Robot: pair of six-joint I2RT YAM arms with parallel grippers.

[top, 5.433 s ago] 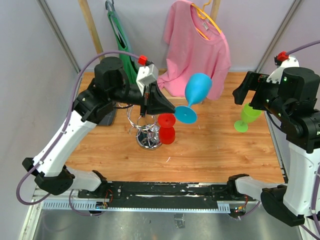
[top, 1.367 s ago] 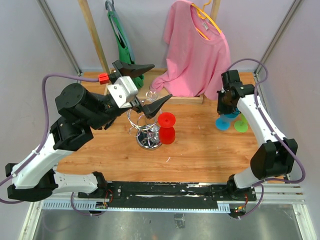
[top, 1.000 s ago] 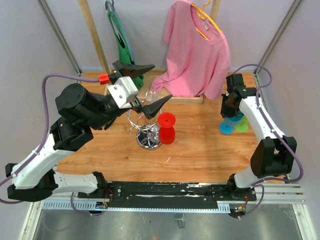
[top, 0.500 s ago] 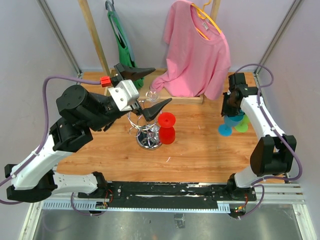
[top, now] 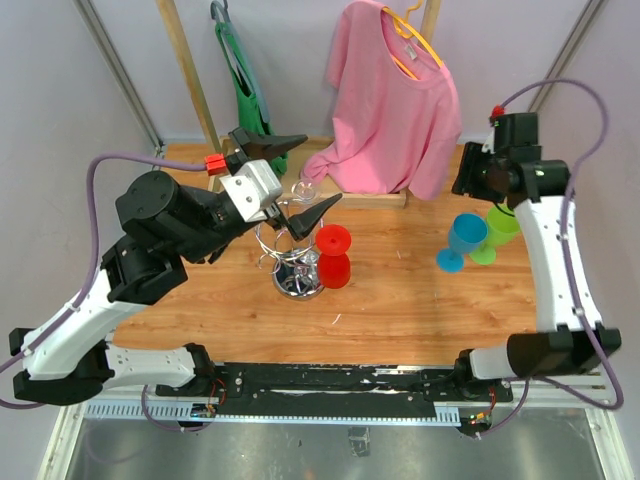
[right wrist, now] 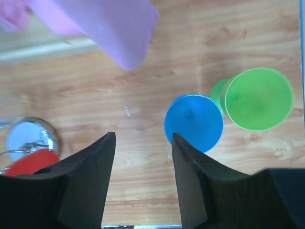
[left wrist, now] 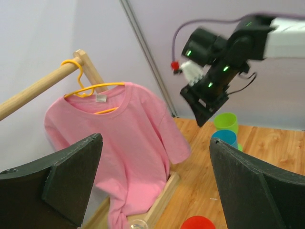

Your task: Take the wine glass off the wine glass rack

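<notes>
Now that the blue wine glass (top: pixel 462 240) stands on the surface (top: pixel 400 300) at right beside a green glass (top: pixel 497 228) — right claw (right wrist: pixel 143 143) part-spread, empty, above it — a red glass (top: pixel 333 255) seems left on the wine glass rack (top: pixel 297 270), left claw (left wrist: pixel 155 143) spread wide nearby.

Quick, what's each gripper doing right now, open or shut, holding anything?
Left gripper: open, holding nothing.
Right gripper: open, holding nothing.

Bright, even light from overhead, and shadows on the wood stay faint, even beside the blue wine glass (top: pixel 466 233). There's a hard glint off the wine glass rack (top: pixel 298 285) base! In the left wrist view the right arm (left wrist: pixel 224 45) is smeared. In the right wrist view the pink shirt (right wrist: pixel 109 28) is blurred and the chrome is washed pale.
</notes>
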